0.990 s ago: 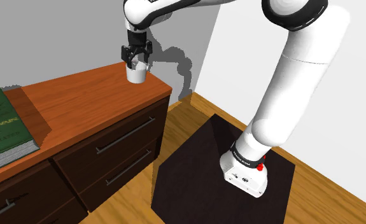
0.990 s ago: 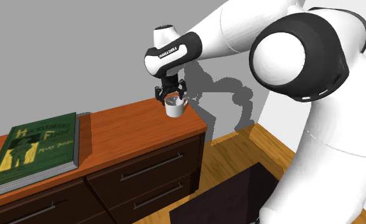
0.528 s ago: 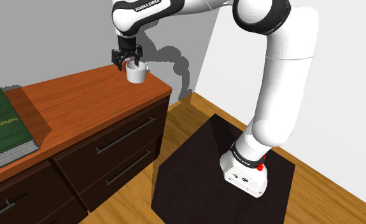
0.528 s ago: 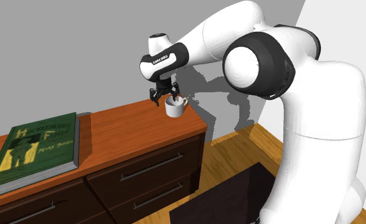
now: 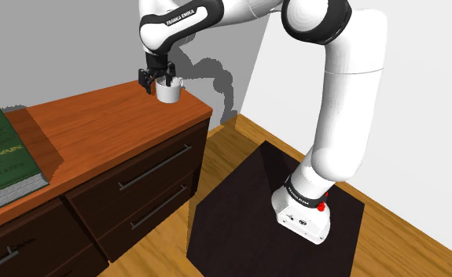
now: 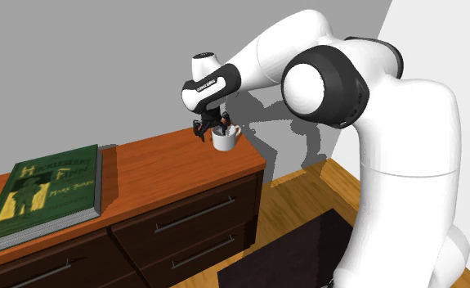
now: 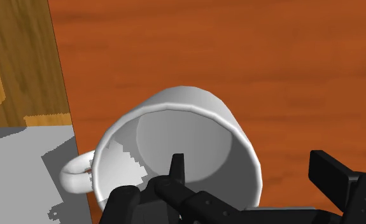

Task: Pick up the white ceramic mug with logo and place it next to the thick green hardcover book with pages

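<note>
jaws lower vs 0.5s ago | spread apart, astride mug (image 7: 188,137) rim | not clamped

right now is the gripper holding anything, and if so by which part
Nothing is held yet. The gripper is open, straddling the rim of the white mug opposite its handle: one finger inside, one outside, neither touching the wall.

white arm (image 5: 343,110), dark joints (image 5: 317,17)

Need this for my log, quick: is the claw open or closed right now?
Claw: open, astride the wall of the white mug, not clasping it.
</note>
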You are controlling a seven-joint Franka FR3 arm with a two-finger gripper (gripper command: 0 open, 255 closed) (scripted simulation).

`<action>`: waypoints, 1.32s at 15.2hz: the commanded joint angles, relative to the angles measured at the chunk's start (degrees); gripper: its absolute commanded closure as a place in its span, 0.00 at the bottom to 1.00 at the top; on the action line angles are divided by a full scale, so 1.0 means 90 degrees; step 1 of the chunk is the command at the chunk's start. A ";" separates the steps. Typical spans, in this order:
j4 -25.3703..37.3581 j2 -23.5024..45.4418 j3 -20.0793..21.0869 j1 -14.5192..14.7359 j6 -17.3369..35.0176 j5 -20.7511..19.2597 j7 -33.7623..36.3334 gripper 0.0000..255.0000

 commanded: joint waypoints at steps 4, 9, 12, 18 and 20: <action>0.0000 0.0005 -0.0001 -0.0001 0.0007 -0.0001 -0.0001 0.00; 0.0000 0.0005 -0.0001 -0.0001 0.0007 -0.0001 -0.0001 1.00; 0.0000 0.0005 -0.0001 -0.0001 0.0007 -0.0001 -0.0001 1.00; 0.0132 -0.0143 0.0016 -0.0009 -0.0271 0.0037 -0.0039 1.00; 0.0208 -0.0211 0.0024 -0.0012 -0.0413 0.0055 -0.0056 1.00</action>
